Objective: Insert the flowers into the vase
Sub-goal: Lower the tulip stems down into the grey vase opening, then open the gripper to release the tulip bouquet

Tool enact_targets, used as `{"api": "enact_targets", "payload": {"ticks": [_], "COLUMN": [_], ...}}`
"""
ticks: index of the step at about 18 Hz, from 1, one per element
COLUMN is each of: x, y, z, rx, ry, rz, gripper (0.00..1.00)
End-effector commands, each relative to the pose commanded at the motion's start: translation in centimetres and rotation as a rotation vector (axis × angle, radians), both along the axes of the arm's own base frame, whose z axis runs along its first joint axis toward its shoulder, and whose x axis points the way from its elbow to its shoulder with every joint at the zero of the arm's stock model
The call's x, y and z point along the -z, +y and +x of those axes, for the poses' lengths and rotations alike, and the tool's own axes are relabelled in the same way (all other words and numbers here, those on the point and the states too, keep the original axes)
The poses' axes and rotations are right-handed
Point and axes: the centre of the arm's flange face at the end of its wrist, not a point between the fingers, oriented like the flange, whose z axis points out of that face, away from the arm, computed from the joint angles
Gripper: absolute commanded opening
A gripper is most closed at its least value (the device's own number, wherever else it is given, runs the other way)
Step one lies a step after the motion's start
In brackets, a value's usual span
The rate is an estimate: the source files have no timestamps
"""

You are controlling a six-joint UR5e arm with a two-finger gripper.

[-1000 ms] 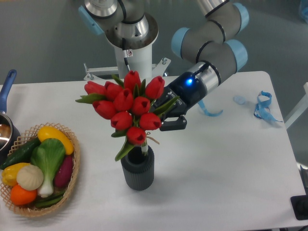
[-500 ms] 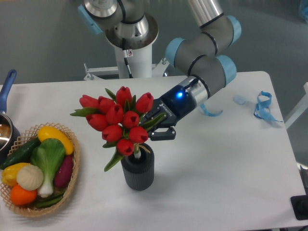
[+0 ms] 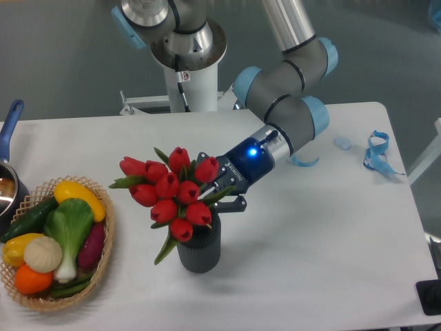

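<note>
You've got glossy plastic-looking red tulips, matt ribbed dark grey vase, woven wicker basket, smooth white tabletop.

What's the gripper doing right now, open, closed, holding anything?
Gripper: closed on the flowers, holding the bunch with its stems down in the vase.

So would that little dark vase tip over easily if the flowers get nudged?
Probably somewhat. The vase is narrow and the flowers spread wider and lean left, so it looks top-heavy. The gripper at the bunch likely steadies it.
</note>
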Motion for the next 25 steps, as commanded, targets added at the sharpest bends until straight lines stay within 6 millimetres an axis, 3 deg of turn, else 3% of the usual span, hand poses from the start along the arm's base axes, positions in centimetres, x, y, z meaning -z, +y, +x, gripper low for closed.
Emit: {"api": "enact_targets", "payload": {"ticks": [4, 8, 10, 17, 23, 25], "x": [2.1, 2.7, 2.6, 2.6, 2.6, 2.5], "y": [-0.2, -0.3, -0.3, -0.4, -0.4, -0.7], "z": [0.2, 0.1, 0.1, 0.0, -0.1, -0.4], "rx": [0.000, -0.002, -0.002, -0.003, -0.004, -0.012], "ry": [0.019, 0.029, 0.033, 0.060, 0.074, 0.077], "rz": [0.010, 0.014, 0.016, 0.030, 0.037, 0.038], "gripper": [0.04, 0.12, 0.23, 0.44, 0.77, 0.99]}}
